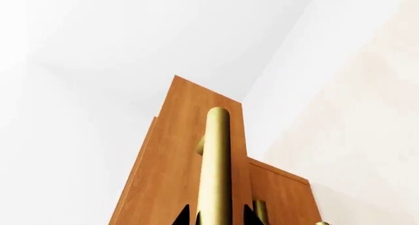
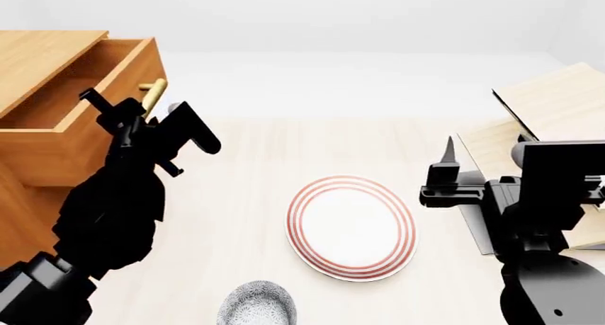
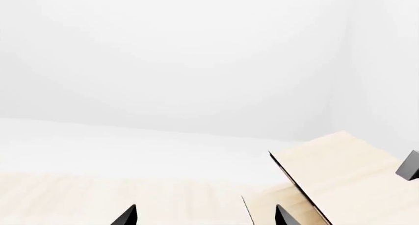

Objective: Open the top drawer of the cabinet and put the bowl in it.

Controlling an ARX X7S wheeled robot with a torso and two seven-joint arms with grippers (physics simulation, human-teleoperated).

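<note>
The cabinet [image 2: 28,190] stands at the left of the head view, with its top drawer [image 2: 90,137] pulled out and its inside showing. My left gripper [image 2: 142,112] is at the drawer's brass handle [image 2: 155,91]. In the left wrist view the handle [image 1: 216,156] runs between the gripper's [image 1: 216,216] two black fingertips, which sit close on either side of it. The speckled bowl [image 2: 257,305] sits at the near edge, cut off by the frame. My right gripper [image 2: 451,166] hovers to the right of the plate, open and holding nothing [image 3: 206,216].
A white plate [image 2: 352,226] with red rings lies between my arms on the pale wooden surface [image 2: 255,169]. A pale shelf rack [image 2: 553,105] with tilted boards stands at the right, close behind my right arm; it also shows in the right wrist view [image 3: 340,181].
</note>
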